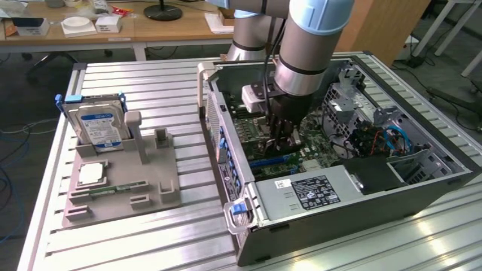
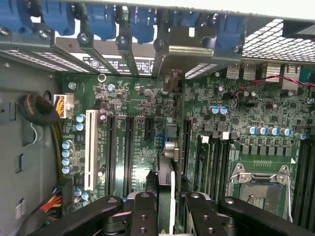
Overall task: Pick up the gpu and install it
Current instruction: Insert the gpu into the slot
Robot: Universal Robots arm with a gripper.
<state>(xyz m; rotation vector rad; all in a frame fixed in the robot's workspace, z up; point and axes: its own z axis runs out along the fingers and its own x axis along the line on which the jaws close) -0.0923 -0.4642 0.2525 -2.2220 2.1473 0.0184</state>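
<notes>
My gripper [image 1: 281,142] reaches down into the open computer case [image 1: 354,212], over the green motherboard [image 2: 133,103]. It is shut on the gpu [image 2: 166,167], which I see edge-on as a thin dark card running between the two black fingers [image 2: 143,216] toward the rear slot openings. The card's silver end bracket [image 2: 173,49] sits against the case's back wall among the slot covers. The card stands along an expansion slot on the motherboard; I cannot tell how deep it sits. In the exterior view the gpu [image 1: 272,151] shows as a dark strip under the fingers.
A grey fixture [image 1: 162,186] on the exterior view's left holds a hard drive [image 1: 98,121] with a blue-white label, a cpu chip [image 1: 92,173] and a green memory stick [image 1: 117,189]. Inside the case are a power supply [image 1: 312,192], blue cables [image 1: 391,138] and an empty cpu socket [image 2: 258,184].
</notes>
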